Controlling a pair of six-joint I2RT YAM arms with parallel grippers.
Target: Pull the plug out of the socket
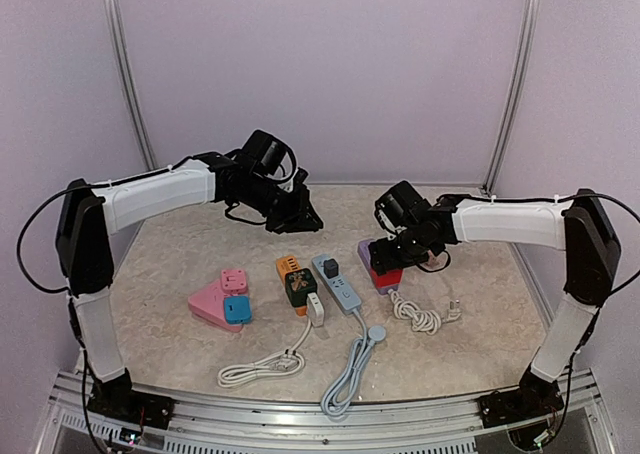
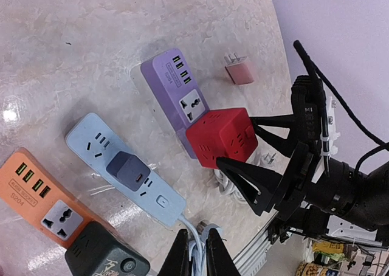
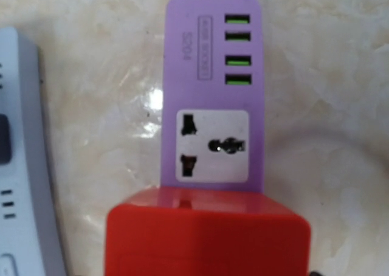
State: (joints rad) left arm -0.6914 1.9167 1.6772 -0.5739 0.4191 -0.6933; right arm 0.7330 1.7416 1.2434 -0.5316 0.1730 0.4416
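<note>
A red cube plug (image 1: 386,274) sits plugged into the near end of a purple socket strip (image 1: 366,251). In the right wrist view the red cube (image 3: 206,239) covers the strip's (image 3: 213,75) lower end; a free universal outlet and several USB ports show above it. My right gripper (image 1: 385,259) is closing on the red cube; in the left wrist view its black fingers (image 2: 243,179) flank the cube (image 2: 222,136). My left gripper (image 1: 300,217) hangs high at the back centre, shut and empty (image 2: 197,255).
A blue-grey strip (image 1: 337,282) carrying a dark adapter lies left of the purple one. Further left lie an orange strip (image 1: 289,267) with a dark cube plug and a pink triangular strip (image 1: 212,304). A pink adapter (image 2: 239,70) lies beyond. Coiled cables (image 1: 424,316) lie toward the front.
</note>
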